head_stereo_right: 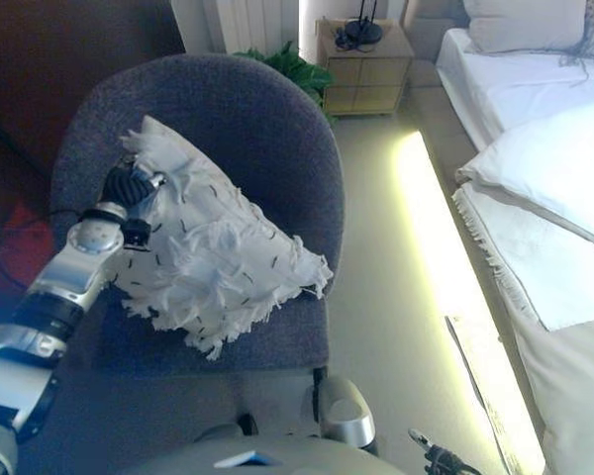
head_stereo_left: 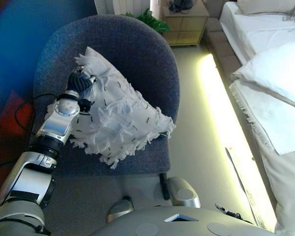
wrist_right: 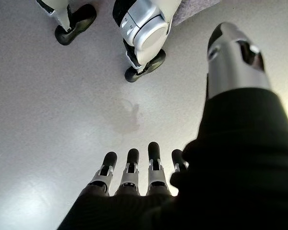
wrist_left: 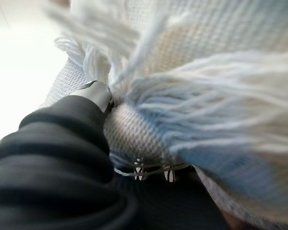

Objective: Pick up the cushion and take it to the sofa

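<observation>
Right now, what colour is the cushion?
White, fringed, with small dark flecks; the cushion shows best in the left eye view.

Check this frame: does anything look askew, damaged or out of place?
Nothing looks damaged. The white fringed cushion is held up over the grey armchair, where the left hand grips its edge. The right hand hangs open over the floor.

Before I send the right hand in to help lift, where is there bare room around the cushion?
Bare seat runs along the armchair front edge and its right side, past the cushion. The cushion's left is crowded by the left hand. The right hand hangs open over bare floor.
</observation>
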Robot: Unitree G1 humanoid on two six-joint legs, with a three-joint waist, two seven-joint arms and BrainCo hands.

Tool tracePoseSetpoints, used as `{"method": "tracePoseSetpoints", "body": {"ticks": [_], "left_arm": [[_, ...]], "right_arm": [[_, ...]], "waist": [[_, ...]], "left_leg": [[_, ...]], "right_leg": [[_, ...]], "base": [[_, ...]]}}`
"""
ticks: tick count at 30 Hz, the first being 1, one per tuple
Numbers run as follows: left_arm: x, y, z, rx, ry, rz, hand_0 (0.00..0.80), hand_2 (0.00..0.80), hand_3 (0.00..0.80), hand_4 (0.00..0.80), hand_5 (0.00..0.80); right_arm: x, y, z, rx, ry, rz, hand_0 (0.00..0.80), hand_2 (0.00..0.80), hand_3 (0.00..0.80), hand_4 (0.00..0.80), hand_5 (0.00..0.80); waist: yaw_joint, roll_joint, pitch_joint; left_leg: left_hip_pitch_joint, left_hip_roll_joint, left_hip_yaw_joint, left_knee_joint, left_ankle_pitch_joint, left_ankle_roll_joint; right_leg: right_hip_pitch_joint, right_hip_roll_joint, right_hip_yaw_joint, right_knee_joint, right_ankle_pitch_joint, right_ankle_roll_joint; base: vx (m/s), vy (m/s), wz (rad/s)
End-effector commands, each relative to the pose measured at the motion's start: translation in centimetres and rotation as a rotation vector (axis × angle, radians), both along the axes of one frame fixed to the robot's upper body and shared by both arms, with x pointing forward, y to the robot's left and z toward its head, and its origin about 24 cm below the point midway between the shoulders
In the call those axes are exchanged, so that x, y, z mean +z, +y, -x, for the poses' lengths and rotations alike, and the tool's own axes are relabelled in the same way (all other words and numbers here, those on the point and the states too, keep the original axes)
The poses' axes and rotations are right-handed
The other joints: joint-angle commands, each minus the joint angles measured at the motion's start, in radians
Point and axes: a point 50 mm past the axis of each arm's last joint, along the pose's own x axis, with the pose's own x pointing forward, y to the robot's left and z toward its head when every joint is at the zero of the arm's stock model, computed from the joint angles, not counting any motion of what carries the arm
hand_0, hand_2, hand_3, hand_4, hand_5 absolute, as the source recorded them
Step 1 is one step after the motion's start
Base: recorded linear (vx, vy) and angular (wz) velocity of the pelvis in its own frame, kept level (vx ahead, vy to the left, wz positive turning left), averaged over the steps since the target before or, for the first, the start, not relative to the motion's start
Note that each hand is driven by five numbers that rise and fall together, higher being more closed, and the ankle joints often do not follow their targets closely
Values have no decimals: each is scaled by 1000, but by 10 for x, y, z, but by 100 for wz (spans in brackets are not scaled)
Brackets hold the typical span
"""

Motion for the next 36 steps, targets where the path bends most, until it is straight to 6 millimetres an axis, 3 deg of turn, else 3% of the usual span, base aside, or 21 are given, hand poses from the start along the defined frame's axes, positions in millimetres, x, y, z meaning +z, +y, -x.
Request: {"method": "tracePoseSetpoints", "body": {"ticks": [1,2,3,9,17,25,35,36], "left_arm": [[93,17,-8,43,-418,84,800,800,800,800,800],[104,14,-9,27,-444,79,800,800,800,800,800],[111,10,-11,6,-465,78,800,800,800,800,800],[141,-5,-22,-55,-546,-85,800,800,800,800,800],[165,-10,-37,27,-555,-185,800,800,800,800,800],[193,-17,-48,106,-612,-262,800,800,800,800,800],[222,-21,-48,140,-642,-324,800,800,800,800,800],[222,-21,-48,142,-637,-322,0,0,0,0,0]], "right_arm": [[14,-33,-2,-2,-14,74,0,0,0,0,0],[17,-37,-8,-22,-43,77,0,0,0,0,0],[19,-40,-12,-46,-67,77,0,0,0,0,0],[29,-56,-35,-2,-124,105,0,0,0,0,0],[35,-63,-47,25,-158,132,0,0,0,0,0],[40,-65,-62,24,-211,131,0,0,0,0,0],[40,-65,-63,27,-229,123,0,0,0,0,0],[39,-64,-63,27,-230,120,0,0,0,0,0]], "waist": [[-3,51,14],[3,60,36],[4,60,50],[-17,119,77],[-66,144,136],[-97,147,188],[-110,140,213],[-109,139,212]], "left_leg": [[-63,-7,-34,-82,214,29],[-88,2,-12,-127,253,17],[-113,5,24,-120,249,14],[-99,-25,34,-239,178,17],[-110,-34,67,-270,151,22],[-142,-22,103,-300,172,21],[-162,-13,124,-258,165,18],[-160,-12,126,-259,165,18]], "right_leg": [[25,-21,-9,-149,122,78],[38,-17,-18,-168,118,75],[55,-27,-31,-191,115,72],[-3,-49,-47,-215,121,78],[-58,-57,-7,-194,124,91],[-100,-55,6,-195,125,92],[-93,-65,3,-196,122,90],[-87,-66,0,-200,121,90]], "base": [[-83,116,-16],[-89,76,-5],[-67,56,-2],[-24,123,6],[22,35,-6],[-27,-11,-9],[10,-13,-10],[16,-46,0]]}}
